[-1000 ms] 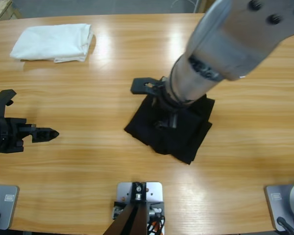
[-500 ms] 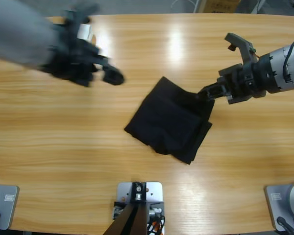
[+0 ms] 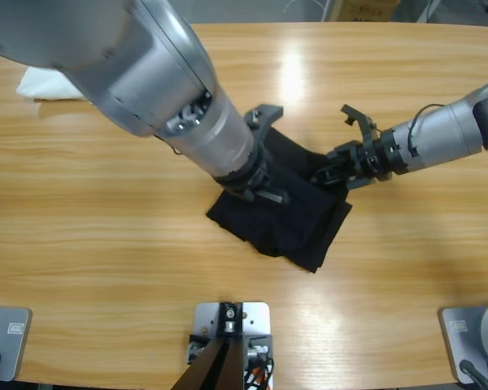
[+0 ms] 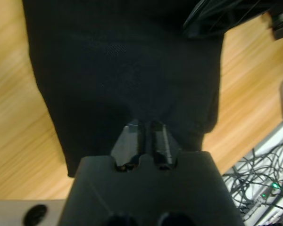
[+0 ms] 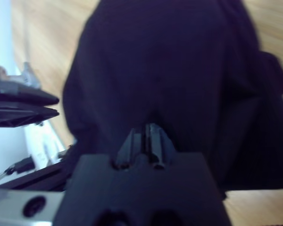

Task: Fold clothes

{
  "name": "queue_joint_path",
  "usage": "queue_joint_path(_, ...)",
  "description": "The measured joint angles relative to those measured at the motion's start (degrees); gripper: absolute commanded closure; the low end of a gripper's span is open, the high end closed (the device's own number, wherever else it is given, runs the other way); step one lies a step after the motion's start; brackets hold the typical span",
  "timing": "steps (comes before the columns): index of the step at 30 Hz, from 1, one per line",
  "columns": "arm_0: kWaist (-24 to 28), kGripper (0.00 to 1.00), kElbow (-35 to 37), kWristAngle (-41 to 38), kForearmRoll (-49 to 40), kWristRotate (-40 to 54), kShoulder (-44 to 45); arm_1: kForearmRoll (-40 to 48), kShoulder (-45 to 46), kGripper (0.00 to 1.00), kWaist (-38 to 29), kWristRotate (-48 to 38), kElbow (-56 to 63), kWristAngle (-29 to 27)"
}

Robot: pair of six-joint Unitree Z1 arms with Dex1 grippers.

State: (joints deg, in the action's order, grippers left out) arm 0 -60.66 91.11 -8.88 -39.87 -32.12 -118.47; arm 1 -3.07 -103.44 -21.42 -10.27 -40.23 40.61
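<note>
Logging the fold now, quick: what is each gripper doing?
Left gripper: shut above the shirt.
Right gripper: shut on the shirt.

Matt black cloth shirt (image 3: 297, 219) lies on a glossy, smooth wooden surface (image 3: 106, 244); the arms show brushed silver metal, the end effectors matt black plastic

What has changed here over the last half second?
The left tool swung from near the white cloth over the middle of the black shirt and closed. The right tool stays clamped on the shirt's edge. Shirt and cloth lie where they were.
</note>
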Motion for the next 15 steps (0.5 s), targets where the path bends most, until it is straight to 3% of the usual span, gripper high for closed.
queue_joint_path(7, -0.2, 1.000, 0.1, 0.5, 0.0, -1.2, -4.3, 1.6, -0.2, 1.000, 4.0, 0.0, 1.7, -5.3)
queue_joint_path(15, -0.5, 1.000, 1.8, 0.6, -0.2, -4.1, -7.4, 1.8, -1.0, 1.000, 6.6, 0.0, 1.7, -7.1)
